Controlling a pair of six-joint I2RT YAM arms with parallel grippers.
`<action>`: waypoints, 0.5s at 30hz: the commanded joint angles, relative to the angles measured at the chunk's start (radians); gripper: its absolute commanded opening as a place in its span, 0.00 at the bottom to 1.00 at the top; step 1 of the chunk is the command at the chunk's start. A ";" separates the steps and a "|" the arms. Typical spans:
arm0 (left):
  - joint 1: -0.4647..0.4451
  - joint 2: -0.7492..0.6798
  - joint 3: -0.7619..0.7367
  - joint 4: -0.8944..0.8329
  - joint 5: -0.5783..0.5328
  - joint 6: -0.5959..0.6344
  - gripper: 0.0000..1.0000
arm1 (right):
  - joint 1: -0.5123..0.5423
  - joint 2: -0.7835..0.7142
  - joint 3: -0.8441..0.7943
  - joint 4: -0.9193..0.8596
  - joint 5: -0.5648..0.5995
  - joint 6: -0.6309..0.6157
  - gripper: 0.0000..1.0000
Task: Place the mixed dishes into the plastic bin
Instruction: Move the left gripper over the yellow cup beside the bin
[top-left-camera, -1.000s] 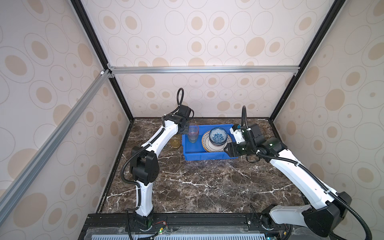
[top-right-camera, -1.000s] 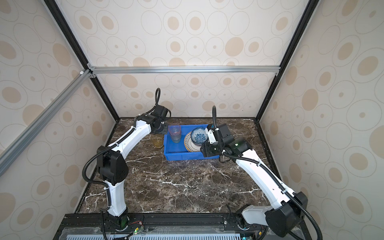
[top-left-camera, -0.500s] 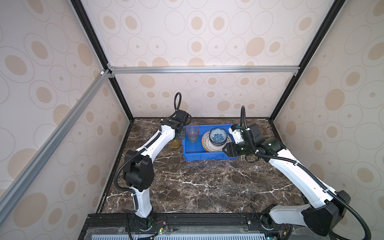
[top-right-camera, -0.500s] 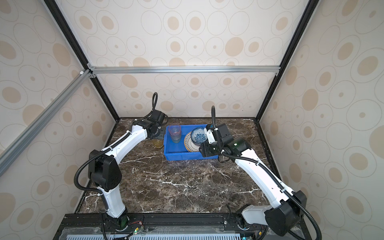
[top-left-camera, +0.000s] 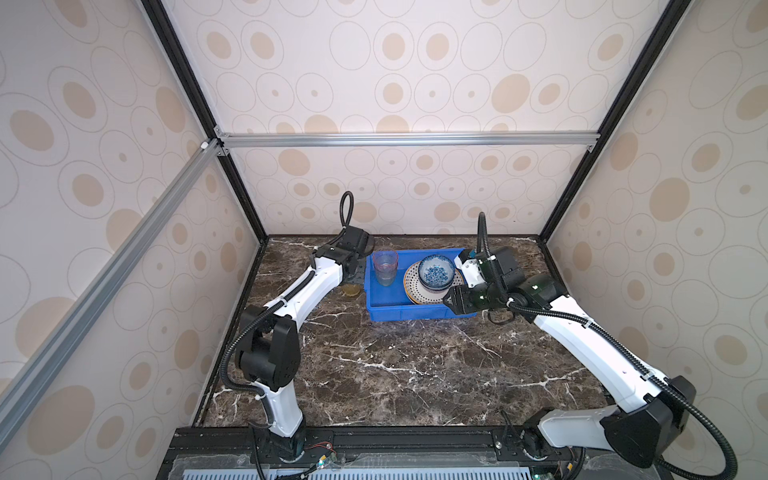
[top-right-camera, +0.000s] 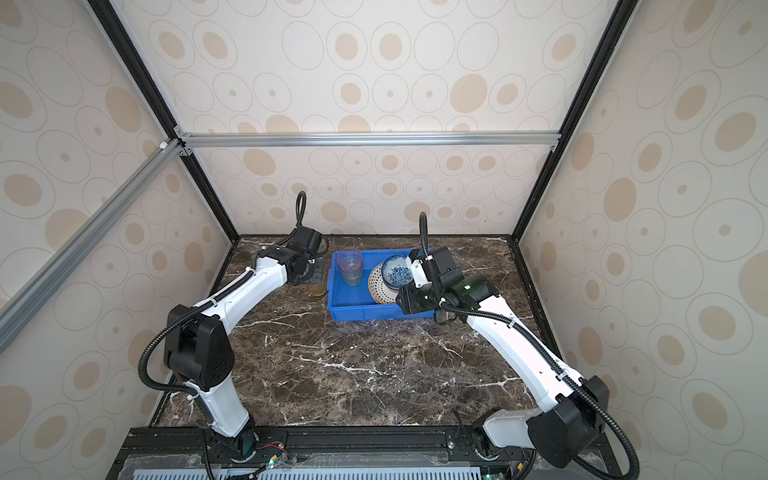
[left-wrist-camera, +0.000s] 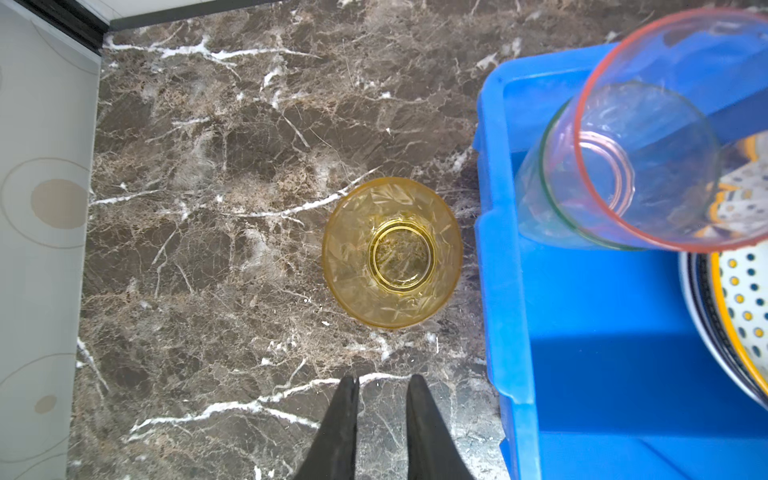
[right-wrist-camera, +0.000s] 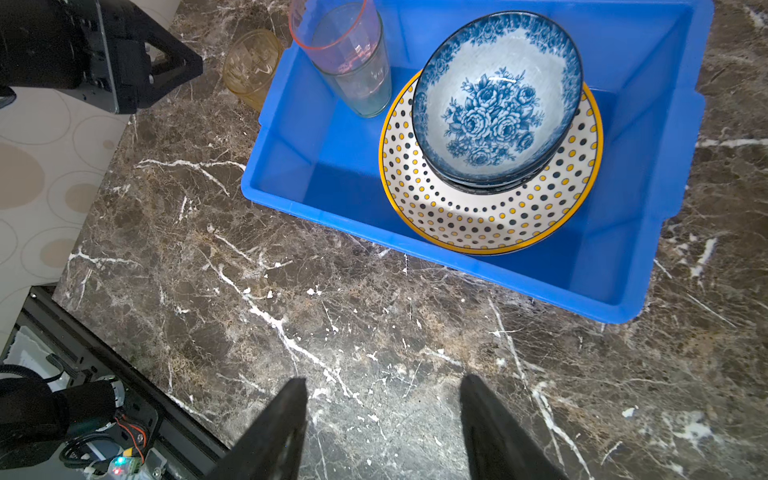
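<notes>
Although most of the dishes already sat inside the blue plastic bin at the back of the marble surface, one piece remained outside, so the task looked nearly done. Within the bin, a dotted yellow-rimmed plate carried a blue-white floral bowl, and beside them a pink tumbler stood nested in a green tumbler. An amber tumbler stood upright on the surface, just beside the bin's outer wall. The left gripper hung above the surface near that tumbler, its fingers a narrow gap apart and empty. The right gripper hovered over bare surface in front of the bin, its fingers wide apart and empty. Moving the amber tumbler into the bin appeared to be the only step left. Rims of further plates peeked from under the dotted plate, and a darker bowl edge showed beneath the floral bowl, but their number and patterns could not be made out. In both top views the left arm covered its own fingers and part of the amber tumbler.
</notes>
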 joint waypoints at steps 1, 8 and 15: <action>0.038 -0.025 -0.015 0.041 0.044 -0.015 0.22 | 0.014 0.013 0.030 0.003 -0.020 0.013 0.62; 0.091 -0.009 -0.016 0.076 0.110 -0.019 0.22 | 0.015 0.014 0.042 0.001 -0.016 0.012 0.62; 0.131 0.028 -0.006 0.086 0.134 -0.015 0.22 | 0.016 0.027 0.051 -0.002 -0.016 0.015 0.62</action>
